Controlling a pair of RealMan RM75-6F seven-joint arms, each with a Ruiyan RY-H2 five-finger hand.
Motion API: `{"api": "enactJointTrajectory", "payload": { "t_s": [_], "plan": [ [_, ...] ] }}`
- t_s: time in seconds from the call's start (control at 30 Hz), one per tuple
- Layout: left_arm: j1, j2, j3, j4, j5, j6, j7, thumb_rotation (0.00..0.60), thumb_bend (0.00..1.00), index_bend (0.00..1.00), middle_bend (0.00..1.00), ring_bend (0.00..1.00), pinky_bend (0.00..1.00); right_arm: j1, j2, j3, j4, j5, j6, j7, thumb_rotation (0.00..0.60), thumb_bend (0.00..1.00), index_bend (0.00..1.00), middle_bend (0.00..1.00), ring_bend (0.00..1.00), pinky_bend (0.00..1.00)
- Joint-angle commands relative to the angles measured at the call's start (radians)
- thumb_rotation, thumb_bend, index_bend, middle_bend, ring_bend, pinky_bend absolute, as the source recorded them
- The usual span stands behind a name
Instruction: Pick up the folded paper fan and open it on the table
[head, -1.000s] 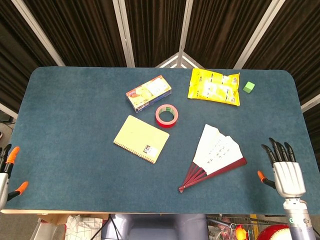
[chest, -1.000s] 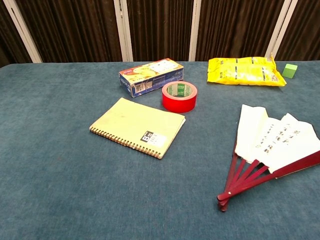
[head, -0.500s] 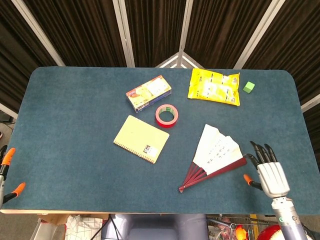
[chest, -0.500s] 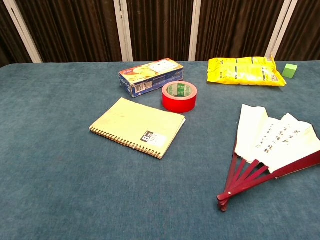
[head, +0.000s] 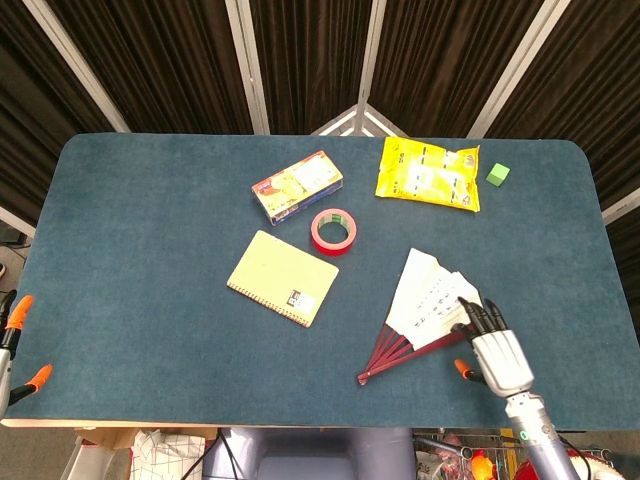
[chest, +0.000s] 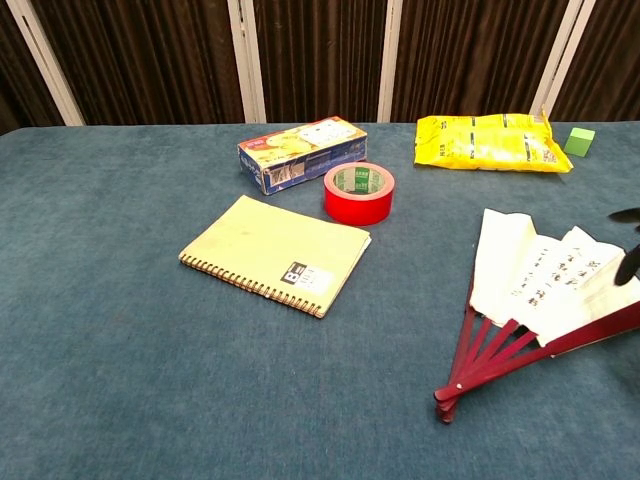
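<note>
now right hand (head: 495, 352) over the half-spread paper fan (head: 432, 303), fingers (head: 478, 318) apart, perhaps touching it

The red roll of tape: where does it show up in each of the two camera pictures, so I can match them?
Head view: the red tape roll lies near the picture's centre, just above the middle.
Chest view: the red tape roll sits in the upper middle.
Shared landmark: in both views the yellow notebook lies just below-left of it.
</note>
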Motion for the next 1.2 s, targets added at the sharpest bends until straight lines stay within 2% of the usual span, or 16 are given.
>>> {"api": "enactJointTrajectory", "payload": {
  "t_s": [0.03, 0.27, 0.57, 1.2],
  "plan": [
    [0.000, -0.001, 0.001, 0.000, 0.000, 0.000, 0.001, 0.600, 0.10, 0.02, 0.00, 0.00, 0.00, 0.006, -0.048, -0.017, 0.050, -0.018, -0.006, -0.004, 0.600, 0.26, 0.39, 0.08, 0.13, 0.07],
    [0.000, -0.002, -0.002, -0.001, -0.004, -0.002, 0.005, 0.600, 0.10, 0.02, 0.00, 0.00, 0.00, 0.011, -0.130, -0.030, 0.146, -0.030, -0.008, 0.004, 0.600, 0.26, 0.39, 0.08, 0.13, 0.07],
    [-0.001, -0.007, -0.004, -0.002, -0.009, -0.005, 0.014, 0.600, 0.10, 0.02, 0.00, 0.00, 0.00, 0.029, -0.212, -0.013, 0.265, -0.036, 0.018, 0.068, 0.600, 0.26, 0.42, 0.09, 0.15, 0.07],
    [-0.005, -0.026, -0.008, -0.002, -0.019, -0.011, 0.057, 0.600, 0.10, 0.02, 0.00, 0.00, 0.00, 0.089, -0.302, 0.009, 0.461, -0.021, -0.006, 0.154, 0.600, 0.25, 0.45, 0.11, 0.17, 0.09]
  ]
}}
